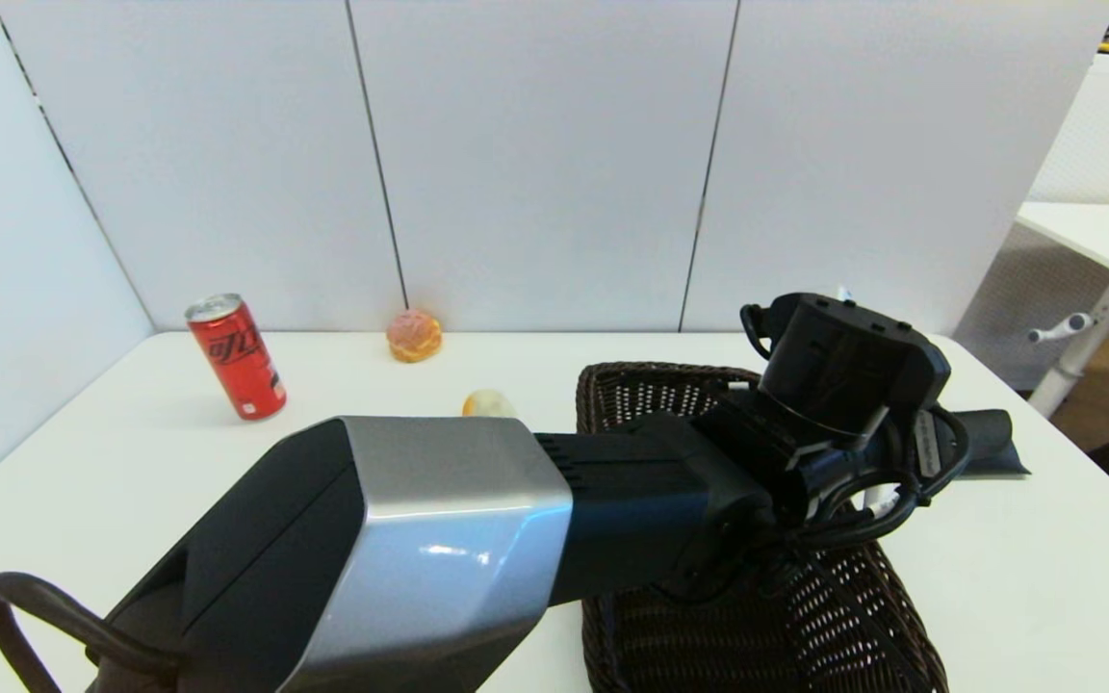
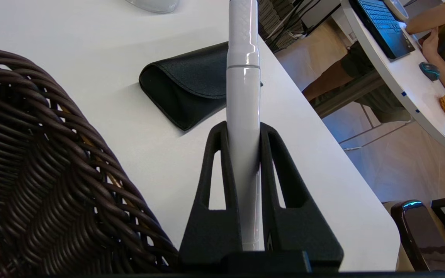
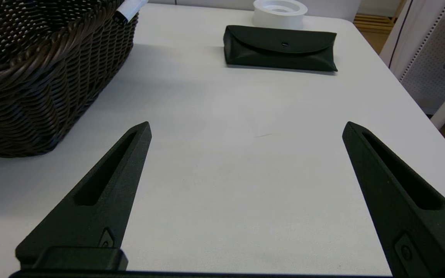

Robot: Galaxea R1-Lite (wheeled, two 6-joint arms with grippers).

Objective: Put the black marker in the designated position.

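The black marker (image 2: 242, 96), a slim white pen shape, is clamped between the two black fingers of my left gripper (image 2: 243, 129), which is shut on it. It points away from the wrist, over the bare table between the wicker basket (image 2: 33, 135) and a black case (image 2: 191, 88). In the head view my left arm (image 1: 458, 539) reaches across the basket (image 1: 631, 375), and its wrist (image 1: 838, 375) hides the fingers. The right wrist view catches the marker's black-tipped end (image 3: 128, 9) above the basket rim (image 3: 52, 77). My right gripper (image 3: 247, 127) hovers open and holds nothing.
A white ring (image 3: 279, 11) sits beyond the black case (image 3: 280, 48) near the table's right edge. A red can (image 1: 237, 356), a bun (image 1: 414, 335) and a small yellowish item (image 1: 487, 402) stand at the back left. White panels wall the table.
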